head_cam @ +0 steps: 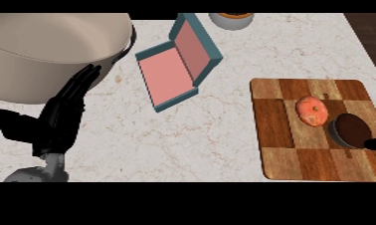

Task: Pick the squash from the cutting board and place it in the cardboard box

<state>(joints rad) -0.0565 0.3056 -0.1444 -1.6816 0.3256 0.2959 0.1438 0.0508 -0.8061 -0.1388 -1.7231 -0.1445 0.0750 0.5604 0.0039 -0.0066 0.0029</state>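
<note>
- One round orange squash (313,110) sits on my checkered wooden cutting board (283,134).
- My box (178,62) is teal outside, pink inside, lying open on speckled marble counter (183,139).
- My left hand (64,114) rests, fingers straight, by a big pot (51,55).
- My right hand (369,144) barely shows; I cannot tell.

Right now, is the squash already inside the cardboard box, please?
No, the squash lies on the cutting board, apart from the open cardboard box.
</note>
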